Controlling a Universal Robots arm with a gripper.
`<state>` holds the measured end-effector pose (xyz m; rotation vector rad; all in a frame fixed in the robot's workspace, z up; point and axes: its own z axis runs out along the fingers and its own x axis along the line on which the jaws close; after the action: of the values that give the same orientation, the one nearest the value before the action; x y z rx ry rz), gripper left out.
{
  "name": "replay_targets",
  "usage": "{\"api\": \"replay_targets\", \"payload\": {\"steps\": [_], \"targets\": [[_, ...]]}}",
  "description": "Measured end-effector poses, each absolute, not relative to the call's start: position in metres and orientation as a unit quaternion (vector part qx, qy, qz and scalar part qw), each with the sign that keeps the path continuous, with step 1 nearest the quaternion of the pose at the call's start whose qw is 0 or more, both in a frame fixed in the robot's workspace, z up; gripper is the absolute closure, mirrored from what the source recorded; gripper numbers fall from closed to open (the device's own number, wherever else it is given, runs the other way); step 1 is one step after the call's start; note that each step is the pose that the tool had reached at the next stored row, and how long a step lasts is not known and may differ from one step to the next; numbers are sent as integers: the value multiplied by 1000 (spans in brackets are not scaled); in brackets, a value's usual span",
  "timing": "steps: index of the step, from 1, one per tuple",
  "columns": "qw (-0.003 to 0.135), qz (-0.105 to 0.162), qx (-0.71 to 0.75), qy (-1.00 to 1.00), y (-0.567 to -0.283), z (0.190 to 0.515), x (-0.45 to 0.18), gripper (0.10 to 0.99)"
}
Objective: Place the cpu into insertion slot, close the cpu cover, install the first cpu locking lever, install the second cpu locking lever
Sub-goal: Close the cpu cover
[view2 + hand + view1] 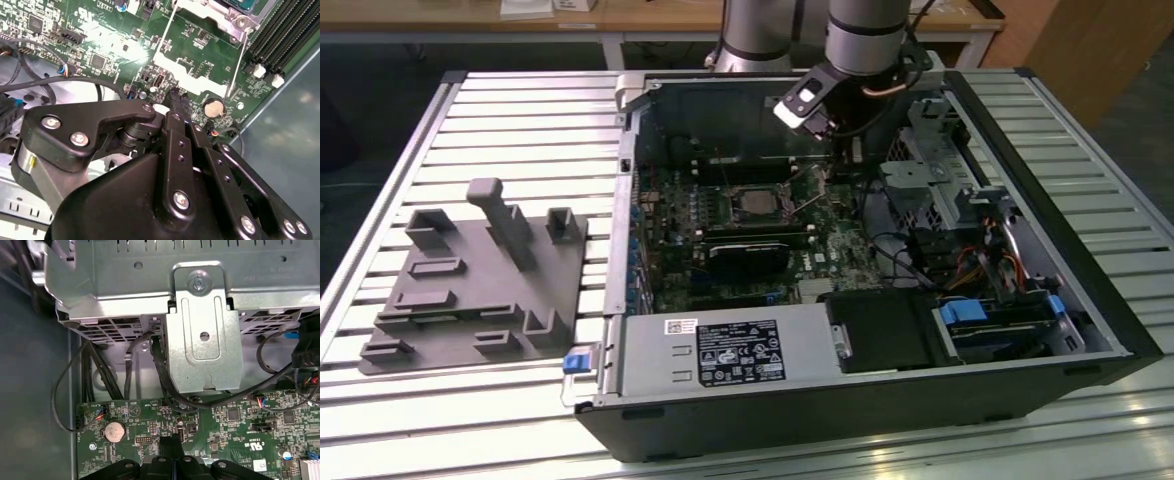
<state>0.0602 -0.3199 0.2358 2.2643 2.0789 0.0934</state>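
Note:
Inside the open computer case, the cpu (755,203) shows its dull silver face in the insertion slot (750,190) on the green board. The silvery cpu cover (227,14) frames the socket; I cannot tell if it lies fully flat. Two thin wire levers (161,35) run out from the socket's corners over the board. My gripper (831,150) hangs above the board towards the exterior view's right of the socket. In both wrist views its black fingertips (175,97) meet, shut on nothing, just above the board near a coin cell (215,106).
A silver drive bracket (202,335) and black cables (150,365) stand close beyond the fingers. Long black memory slots (285,30) lie beside the socket. The power supply (720,355) fills the case's near end. A grey fixture tray (474,290) sits on the slatted table at the exterior view's left.

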Motion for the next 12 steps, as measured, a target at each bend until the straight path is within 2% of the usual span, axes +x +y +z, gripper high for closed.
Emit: {"api": "replay_targets", "payload": {"steps": [8, 12], "targets": [[32, 30, 736, 676, -320, 235, 60, 980], [12, 8, 736, 676, -320, 234, 62, 980]]}}
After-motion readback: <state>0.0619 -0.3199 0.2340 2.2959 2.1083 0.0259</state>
